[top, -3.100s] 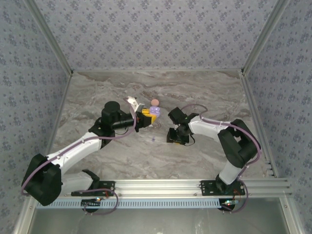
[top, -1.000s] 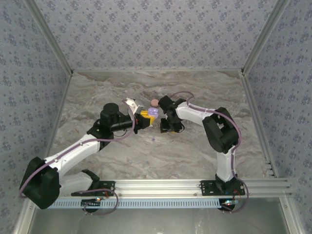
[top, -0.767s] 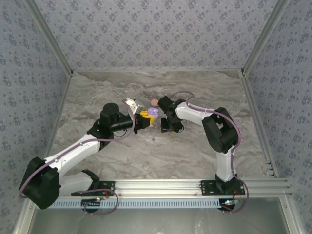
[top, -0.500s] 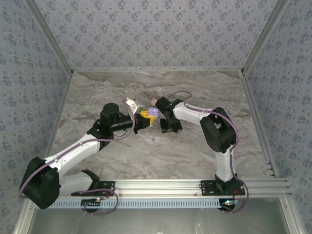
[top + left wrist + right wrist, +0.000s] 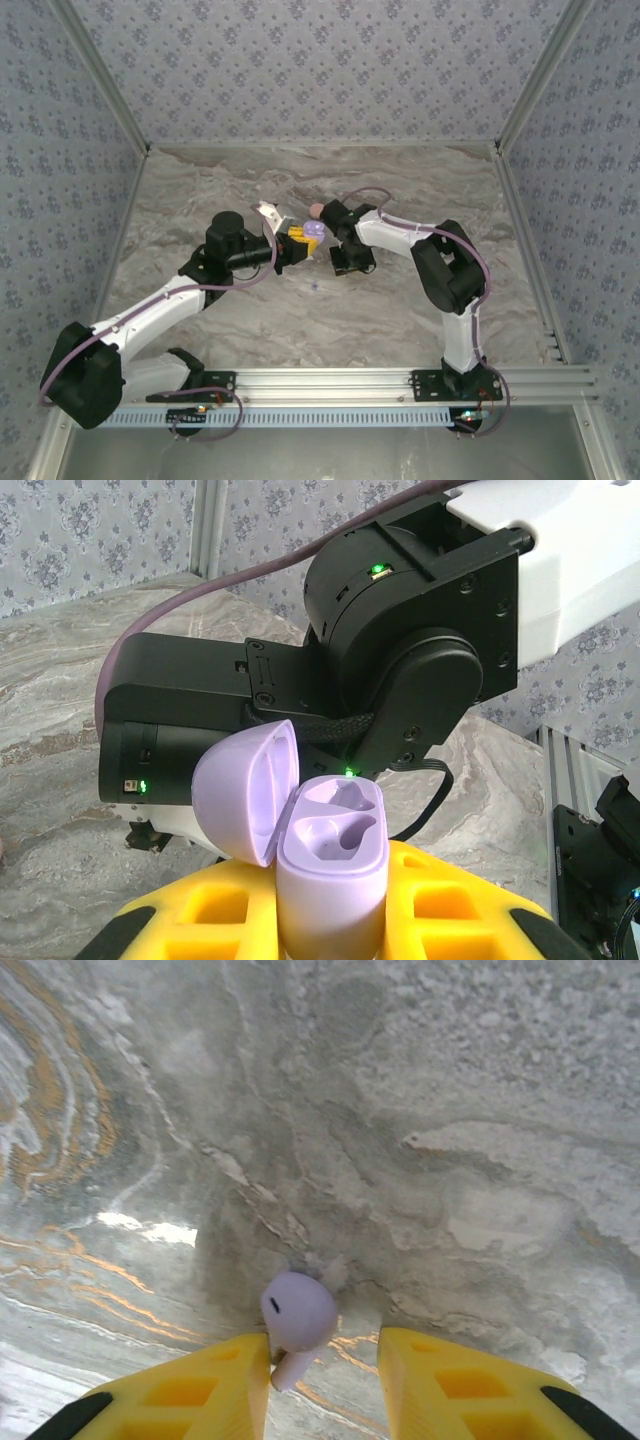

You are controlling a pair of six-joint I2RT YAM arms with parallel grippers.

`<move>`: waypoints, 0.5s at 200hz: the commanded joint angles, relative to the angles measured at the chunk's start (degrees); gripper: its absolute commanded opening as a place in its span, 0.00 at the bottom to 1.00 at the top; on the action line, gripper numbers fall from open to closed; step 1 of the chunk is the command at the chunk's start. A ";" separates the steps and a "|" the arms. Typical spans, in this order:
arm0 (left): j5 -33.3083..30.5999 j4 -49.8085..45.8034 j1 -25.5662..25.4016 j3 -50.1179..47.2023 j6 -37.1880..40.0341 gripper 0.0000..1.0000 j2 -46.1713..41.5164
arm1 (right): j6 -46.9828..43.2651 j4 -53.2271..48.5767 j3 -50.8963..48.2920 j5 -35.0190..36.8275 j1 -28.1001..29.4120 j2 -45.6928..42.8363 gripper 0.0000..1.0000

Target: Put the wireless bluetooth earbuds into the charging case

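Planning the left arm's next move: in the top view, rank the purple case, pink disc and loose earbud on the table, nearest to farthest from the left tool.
1. Case: clamped in the left tool.
2. Pink disc: just past the case, on the far side.
3. Loose earbud: on the table, on the near side.

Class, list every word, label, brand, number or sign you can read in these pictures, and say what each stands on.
No text can be read.
The case, the earbud and the table carry no print.
A tiny pale mark beside a green light on the black housing is too small to read.
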 commanded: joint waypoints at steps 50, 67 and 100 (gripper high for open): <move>0.72 0.18 -0.40 1.18 0.78 0.21 -0.64 | -2.85 -3.94 -0.54 0.48 -0.78 -2.42 0.36; 0.72 0.00 -0.36 1.27 0.75 0.21 -0.74 | -3.32 -3.14 -0.60 -0.25 -0.84 -3.80 0.38; 0.65 0.10 -0.33 1.06 0.88 0.21 -0.88 | -4.42 -0.63 -0.57 -4.58 -1.65 -6.52 0.42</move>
